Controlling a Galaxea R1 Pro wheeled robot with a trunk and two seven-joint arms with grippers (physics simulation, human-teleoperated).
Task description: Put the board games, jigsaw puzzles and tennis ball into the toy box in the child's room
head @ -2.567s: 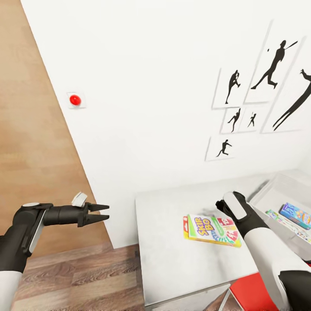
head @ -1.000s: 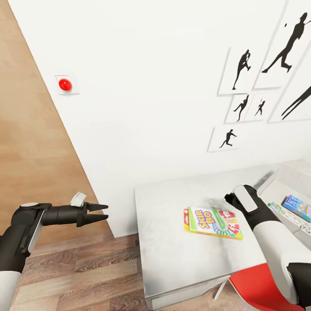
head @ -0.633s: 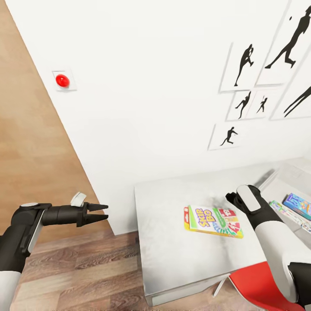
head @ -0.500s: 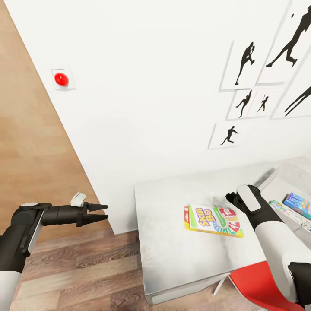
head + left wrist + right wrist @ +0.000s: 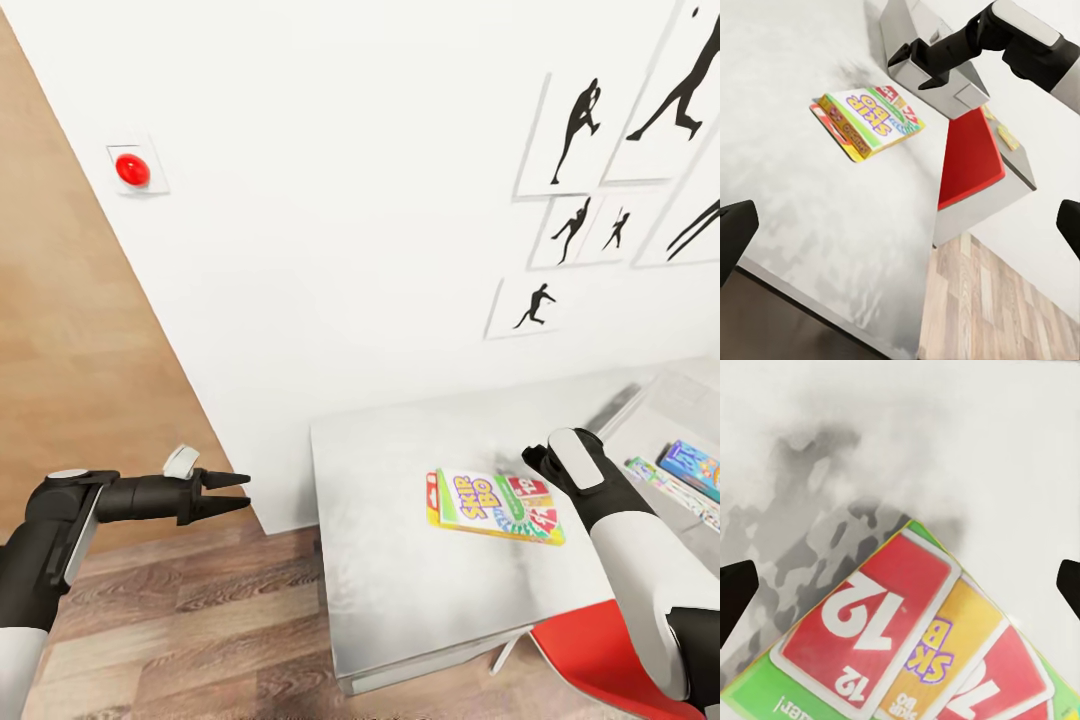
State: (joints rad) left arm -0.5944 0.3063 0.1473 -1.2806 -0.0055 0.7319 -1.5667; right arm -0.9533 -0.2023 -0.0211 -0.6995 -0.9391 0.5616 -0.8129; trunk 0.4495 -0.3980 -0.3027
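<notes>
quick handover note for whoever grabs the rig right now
Left gripper: open, empty, held out over the floor, away from the table.
Right gripper: open, empty, above the Skip-Bo board game, which lies flat on the table.
Toy box at far right already holds a blue board game and a jigsaw puzzle.
Left: grasp the Skip-Bo game and box it; other toys unseen.

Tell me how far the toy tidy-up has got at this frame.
Partly done: a blue game box and a puzzle sheet already lie in the toy box. In hand: nothing yet, but the open right gripper hangs over the yellow-green-red board game, flat on the table. The left gripper is open and empty. Left: that game; other toys cannot be judged here.
</notes>
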